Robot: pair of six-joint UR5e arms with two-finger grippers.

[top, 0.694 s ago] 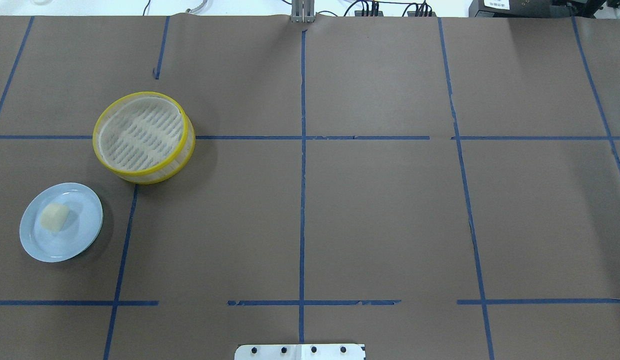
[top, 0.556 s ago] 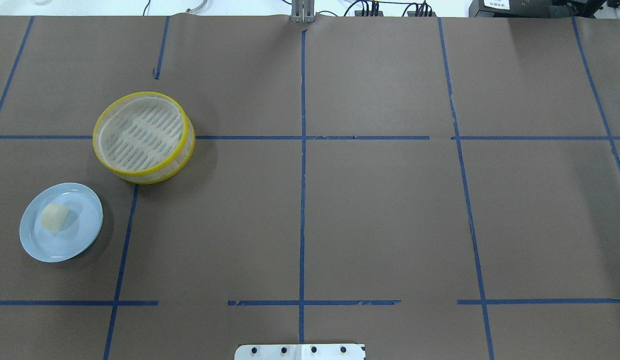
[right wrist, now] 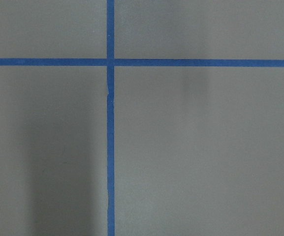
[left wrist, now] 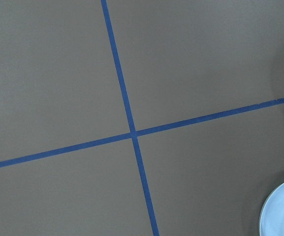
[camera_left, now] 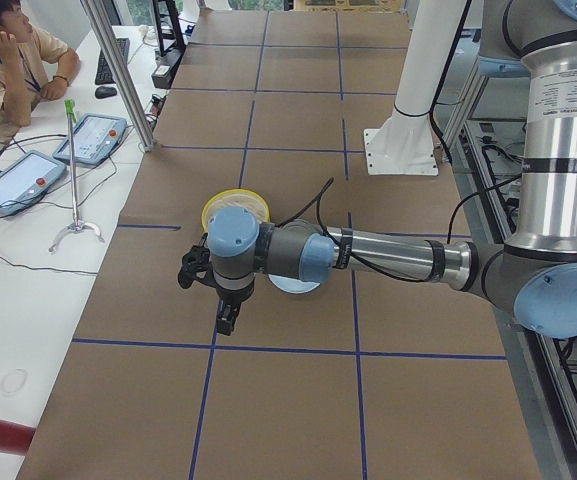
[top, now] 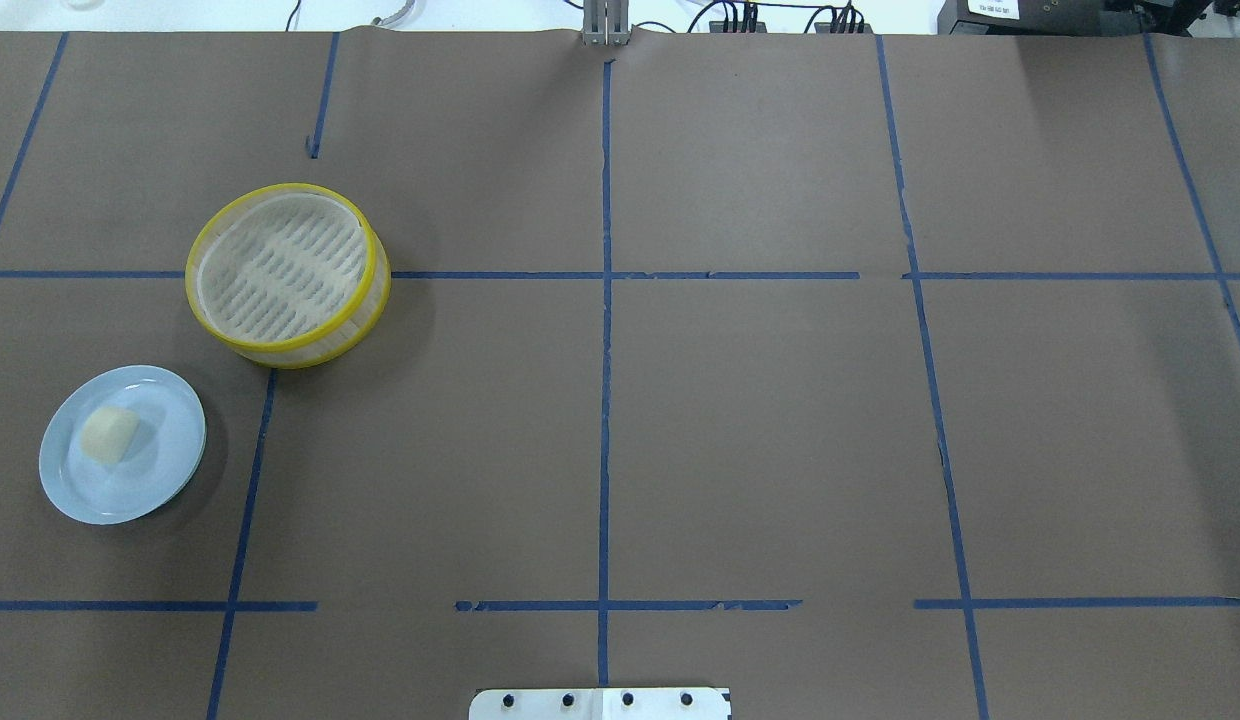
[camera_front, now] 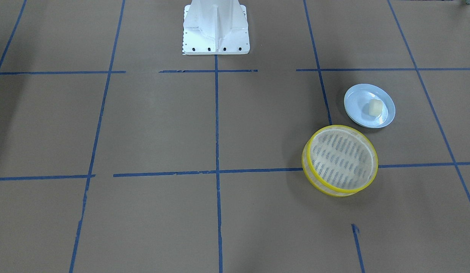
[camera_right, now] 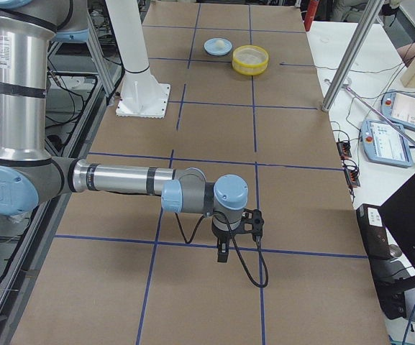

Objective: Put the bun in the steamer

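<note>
Blue plate (top: 155, 480): furthest left in the overhead view, flat on the brown paper (top: 760, 430) on the robot's left side.
Bun (top: 110, 435): cream lump lying on the plate, off-centre toward its left edge; outside the basket and apart from both grippers.
Steamer (top: 280, 265): just right of the plate and farther from the robot, near it but not touching; upright, yellow-rimmed, slotted floor bare; straddles a blue tape line (top: 605, 400).
Left arm (camera_left: 388, 258): upper part upright, forearm stretched level out over the table, wrist turned so the tool points straight down; partly hides the plate from the left side camera.
Left gripper (camera_left: 225, 322): black, hanging above the paper; holding nothing; seen only from the side, so spread or pressed together cannot be told.
Base plate (top: 600, 703): white, bolted at the middle of the robot's edge.
Right arm (camera_right: 121, 177): same pose at the far end, forearm level, wrist pointing down.
Right gripper (camera_right: 223, 251): hangs over a tape line, well apart from plate and steamer; finger gap cannot be told from this side view.
</note>
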